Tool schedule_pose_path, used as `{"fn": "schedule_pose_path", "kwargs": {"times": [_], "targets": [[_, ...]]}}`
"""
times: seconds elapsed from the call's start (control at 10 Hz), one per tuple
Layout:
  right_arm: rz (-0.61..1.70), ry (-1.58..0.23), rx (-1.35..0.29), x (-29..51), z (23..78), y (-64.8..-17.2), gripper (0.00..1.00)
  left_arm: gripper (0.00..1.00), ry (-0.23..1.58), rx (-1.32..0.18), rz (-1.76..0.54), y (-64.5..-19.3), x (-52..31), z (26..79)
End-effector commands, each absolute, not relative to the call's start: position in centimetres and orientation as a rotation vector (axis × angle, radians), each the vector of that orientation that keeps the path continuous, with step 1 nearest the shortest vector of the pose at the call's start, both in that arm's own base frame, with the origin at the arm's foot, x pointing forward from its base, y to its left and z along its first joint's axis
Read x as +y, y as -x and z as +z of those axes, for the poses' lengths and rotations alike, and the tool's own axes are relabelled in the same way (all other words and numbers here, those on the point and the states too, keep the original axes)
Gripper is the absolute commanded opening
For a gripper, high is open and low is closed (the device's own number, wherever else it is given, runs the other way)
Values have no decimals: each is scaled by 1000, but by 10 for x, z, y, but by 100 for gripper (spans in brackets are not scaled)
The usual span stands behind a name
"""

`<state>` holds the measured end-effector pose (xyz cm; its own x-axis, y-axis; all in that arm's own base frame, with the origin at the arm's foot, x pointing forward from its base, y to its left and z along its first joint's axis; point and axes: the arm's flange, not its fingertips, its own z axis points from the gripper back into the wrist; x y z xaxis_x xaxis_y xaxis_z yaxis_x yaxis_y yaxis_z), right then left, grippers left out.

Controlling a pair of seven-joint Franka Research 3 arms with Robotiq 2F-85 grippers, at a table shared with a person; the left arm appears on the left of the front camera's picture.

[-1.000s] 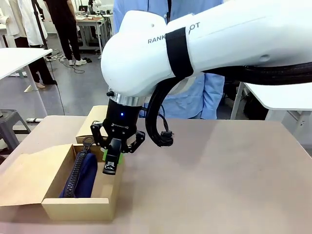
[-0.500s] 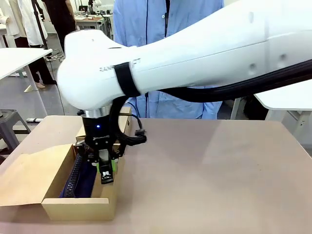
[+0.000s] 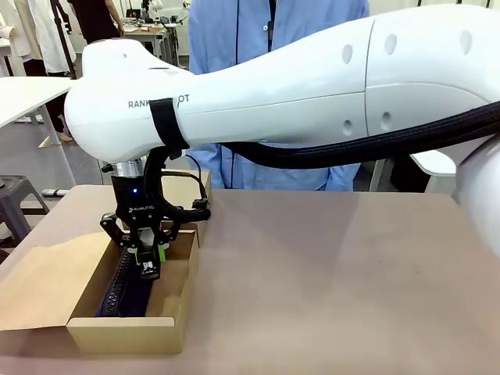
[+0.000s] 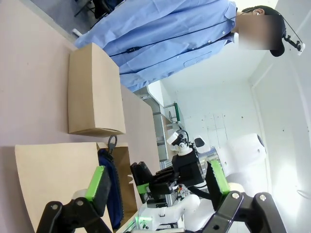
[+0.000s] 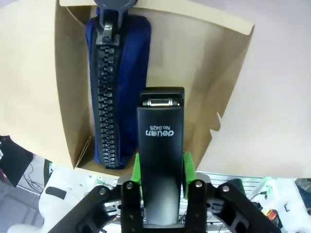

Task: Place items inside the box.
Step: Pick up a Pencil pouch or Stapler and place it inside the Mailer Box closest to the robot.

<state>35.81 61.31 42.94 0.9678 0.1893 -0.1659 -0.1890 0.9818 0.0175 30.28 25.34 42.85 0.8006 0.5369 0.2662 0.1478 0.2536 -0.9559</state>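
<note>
Stapler [image 5: 160,160], black, pinched lengthwise by the right claw [image 5: 162,170], hung above the cardboard box's [image 5: 228,73] bare strip at three o'clock of the navy zip pouch [image 5: 119,87], seemingly to land beside it; the left claw [image 4: 158,179] gaped wide, empty.

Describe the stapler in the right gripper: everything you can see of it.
The stapler is black, slim, plastic-looking, with a shiny metal piece at its far end and white "deli No.0425" print. The right gripper clamps its sides between green pads. It points down into the open cardboard box, beside the navy pouch; contact with either is unclear.
</note>
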Motion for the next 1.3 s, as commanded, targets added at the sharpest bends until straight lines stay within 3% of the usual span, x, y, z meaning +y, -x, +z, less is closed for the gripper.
{"fn": "schedule_pose_path", "kwargs": {"times": [0.0, 0.3, 0.4, 0.5, 0.6, 1.2], "targets": [[97, 27, 192, 626, 437, -356, 37, 100, 1318, -649, 272, -302, 252, 430], [87, 47, 186, 627, 439, -355, 37, 100, 1318, -649, 272, -302, 252, 430], [98, 51, 198, 627, 439, -355, 78, 100, 1318, -649, 272, -302, 252, 430], [103, 54, 193, 627, 439, -355, 94, 100, 1318, -649, 272, -302, 252, 430], [109, 49, 188, 626, 440, -355, 100, 100, 1318, -649, 272, -302, 252, 430], [146, -5, 194, 600, 443, -360, 100, 100, 1318, -649, 272, -302, 252, 430]]}}
